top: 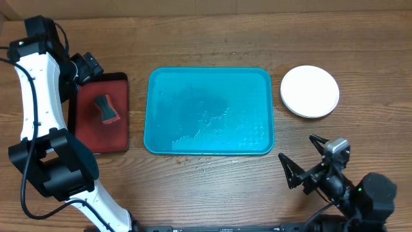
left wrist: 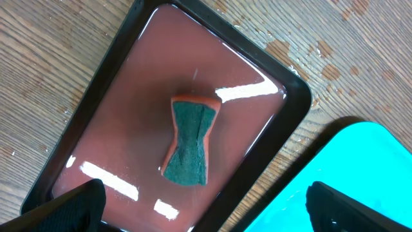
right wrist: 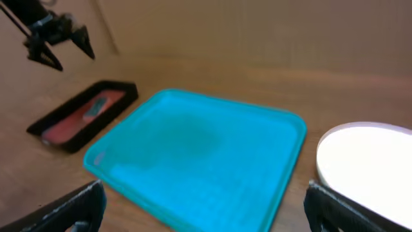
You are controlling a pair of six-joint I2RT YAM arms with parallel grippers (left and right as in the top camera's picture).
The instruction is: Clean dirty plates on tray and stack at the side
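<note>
The teal tray (top: 209, 111) lies in the middle of the table with nothing on it but a wet film and droplets. A white plate (top: 309, 91) rests on the table to its right; whether other plates lie under it I cannot tell. My left gripper (top: 87, 69) hangs open over the far end of a red tray, with nothing between its fingers (left wrist: 71, 206). My right gripper (top: 302, 160) stands open near the front edge, below the white plate (right wrist: 367, 161) and just right of the teal tray (right wrist: 199, 154). It holds nothing.
The smaller red tray (top: 100, 113) with a black rim sits left of the teal tray and holds shallow water. A green-and-orange sponge (left wrist: 191, 140) lies in it. Water drops dot the wood beside the red tray (left wrist: 302, 51).
</note>
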